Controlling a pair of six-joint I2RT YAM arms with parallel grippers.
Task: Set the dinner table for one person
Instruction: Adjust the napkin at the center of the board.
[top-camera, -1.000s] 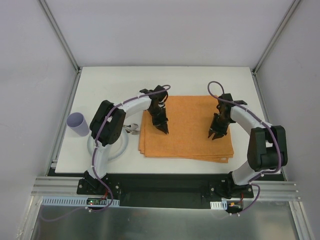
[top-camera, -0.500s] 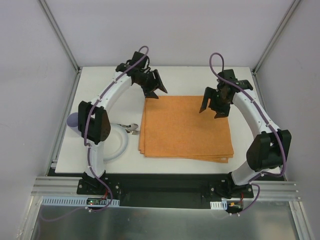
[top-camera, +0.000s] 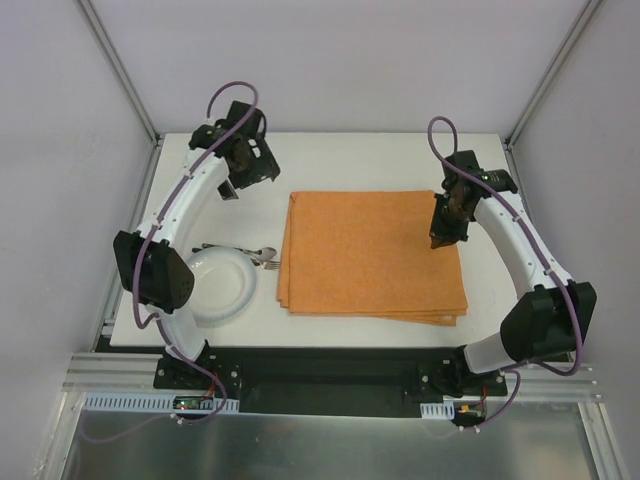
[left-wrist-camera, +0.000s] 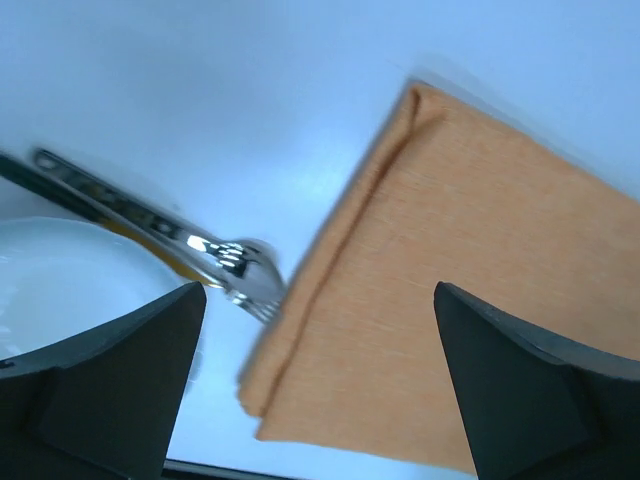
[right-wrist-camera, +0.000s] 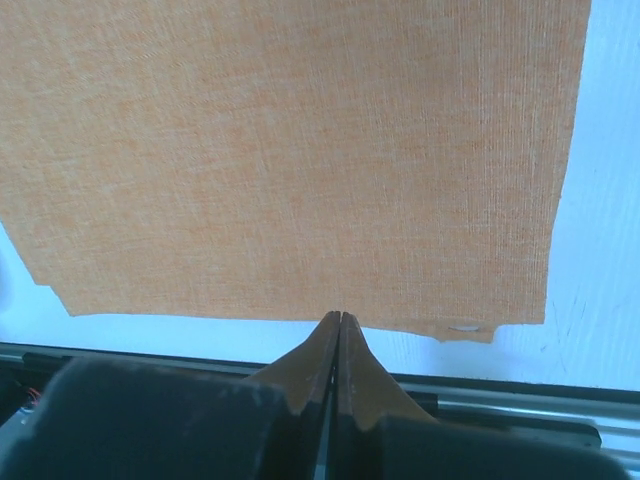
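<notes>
— Just past the near edge, where the two arms are bolted down, the dinner table (top-camera: 370, 160) stretches away from their bases. It's one big plain white top between the grey walls.

— What's lying on it?

— An orange placemat (top-camera: 370, 255), folded in layers and lying flat, a little right of centre. Left of it, by the near left corner, sits a white plate (top-camera: 222, 290). Between the two there's shiny cutlery (top-camera: 262, 256), a fork and what looks like a spoon. The handles point left past the plate's far rim and the heads lie right at the cloth's edge. I can't tell whether they touch it.

— And the left gripper (top-camera: 245, 175)?

— It's up over the far left of the table, beyond the plate and off the cloth's far left corner. The claw is spread wide, fingers (left-wrist-camera: 110, 380) well apart, with nothing between them. Its own camera looks down on the plate, the cutlery and the mat's folded corner, all somewhat blurred.

— The right gripper (top-camera: 438, 243)?

— That one hangs over the right-hand part of the placemat. The claw is pinched fully together, the two fingertips (right-wrist-camera: 322, 345) pressed flat against each other, and it has hold of nothing. In its wrist view the tip points toward the mat's near edge, where the under layers peep out a little.

— Is it touching the cloth?

— Can't say from here.
</notes>
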